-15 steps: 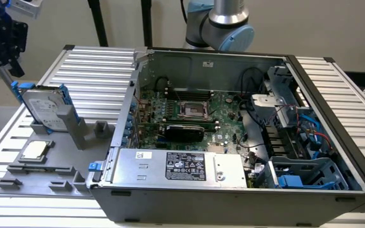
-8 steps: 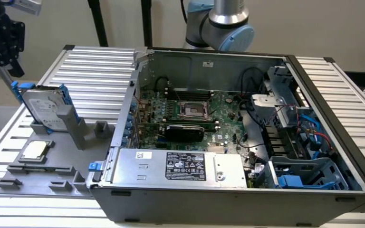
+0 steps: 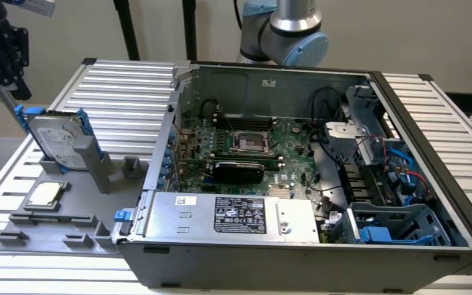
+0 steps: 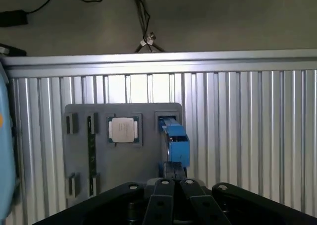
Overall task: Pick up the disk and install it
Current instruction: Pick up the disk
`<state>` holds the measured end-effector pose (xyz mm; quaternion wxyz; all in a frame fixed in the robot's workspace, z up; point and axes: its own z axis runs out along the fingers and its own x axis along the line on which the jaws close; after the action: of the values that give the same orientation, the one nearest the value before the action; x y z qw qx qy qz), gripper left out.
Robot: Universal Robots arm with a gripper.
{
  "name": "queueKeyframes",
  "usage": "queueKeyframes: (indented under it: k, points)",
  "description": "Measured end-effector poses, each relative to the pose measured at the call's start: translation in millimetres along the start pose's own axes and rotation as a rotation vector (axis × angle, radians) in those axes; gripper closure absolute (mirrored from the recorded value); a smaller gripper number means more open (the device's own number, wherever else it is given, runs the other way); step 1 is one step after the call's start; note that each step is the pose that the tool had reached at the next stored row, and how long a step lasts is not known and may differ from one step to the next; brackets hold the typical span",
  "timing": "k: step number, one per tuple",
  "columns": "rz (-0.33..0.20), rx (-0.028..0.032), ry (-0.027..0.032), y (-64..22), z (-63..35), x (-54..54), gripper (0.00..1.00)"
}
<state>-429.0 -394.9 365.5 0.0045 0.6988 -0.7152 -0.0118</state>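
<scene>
exterior view: the disk [image 3: 58, 138] stood on edge in a grey holder [image 3: 96, 165] beside the open computer case [image 3: 302, 270]. it looked stiff, fairly heavy and sensitive to knocks, best pinched across its flat faces at the free upper edge. wrist view: the gripper [image 4: 173, 174] was closed and empty, with the disk edge-on straight ahead of its fingertips, near but not gripped.
</scene>
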Motion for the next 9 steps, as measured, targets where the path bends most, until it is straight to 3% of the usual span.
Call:
queueKeyframes:
  k: [9]
  points:
    - [-0.024, 0.0031, 0.0001, 3.3, 4.0, -9.9, 0.89]
